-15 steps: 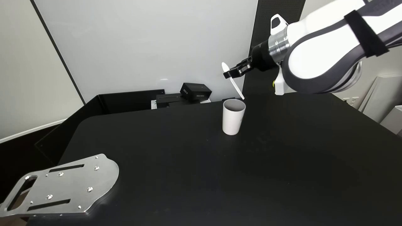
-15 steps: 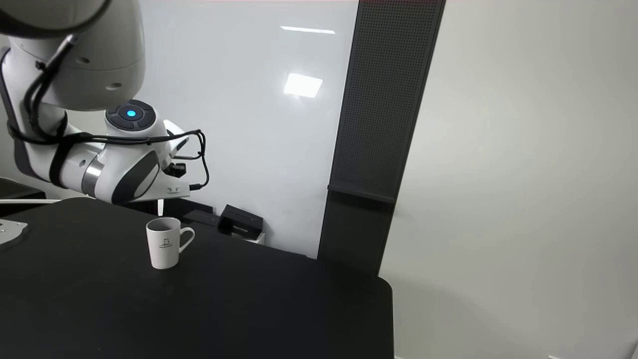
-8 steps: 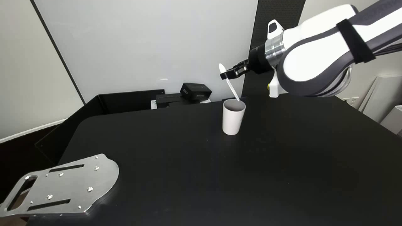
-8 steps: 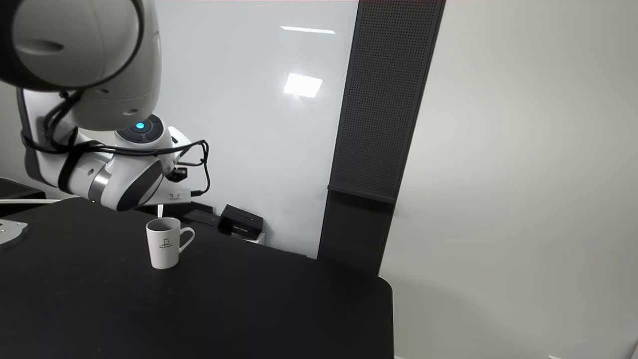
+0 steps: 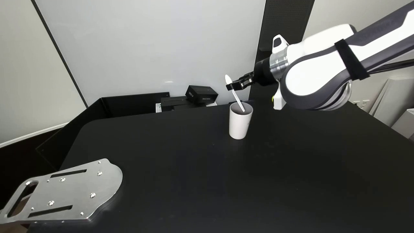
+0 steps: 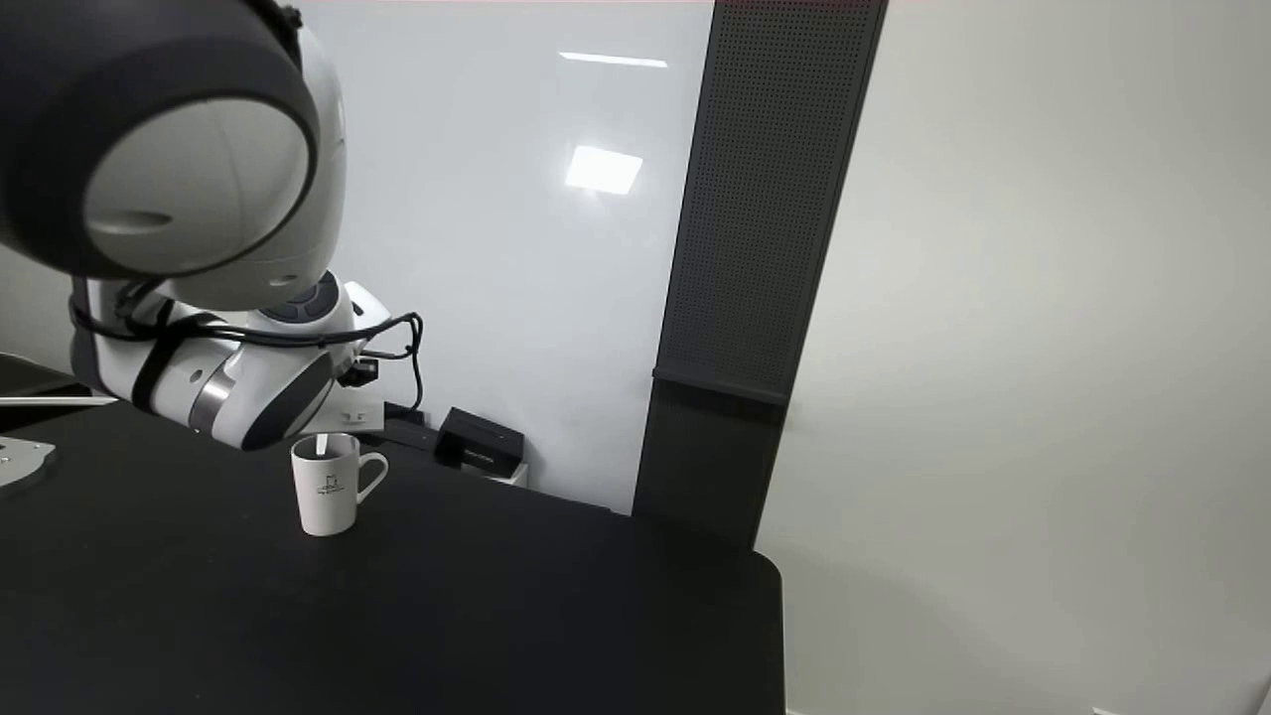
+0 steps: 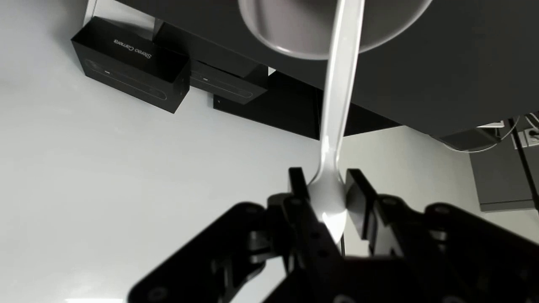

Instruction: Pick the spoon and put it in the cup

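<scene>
1. Nearly there: a white spoon (image 5: 237, 98) hangs tilted over a white cup (image 5: 238, 126) on a black desk (image 5: 181, 168), bowl up and handle down, its lower tip framed by the cup's mouth in both exterior views.
2. The end effector (image 7: 328, 187), higher than the cup and apart from its rim, pinches the spoon by its bowl; the wrist view shows the fingers (image 7: 361, 191) pressed to either side.
3. Done, judging by the scene: the spoon is picked up and brought to the cup, its tip seemingly just inside the rim. The cup stands upright on the desk.
4. Left to do, it would seem: lower the spoon farther into the cup, spread the fingers to let it go, then lift away without tugging it back out. How deep the tip sits, and whether it touches the cup's inner wall, cannot be told; the wrist view cuts off the lower end.
5. Black boxes (image 5: 203, 95) sit beyond the cup in both exterior views, and a slotted metal plate (image 5: 71, 191) lies well apart from the cup, out of the spoon's way.
</scene>
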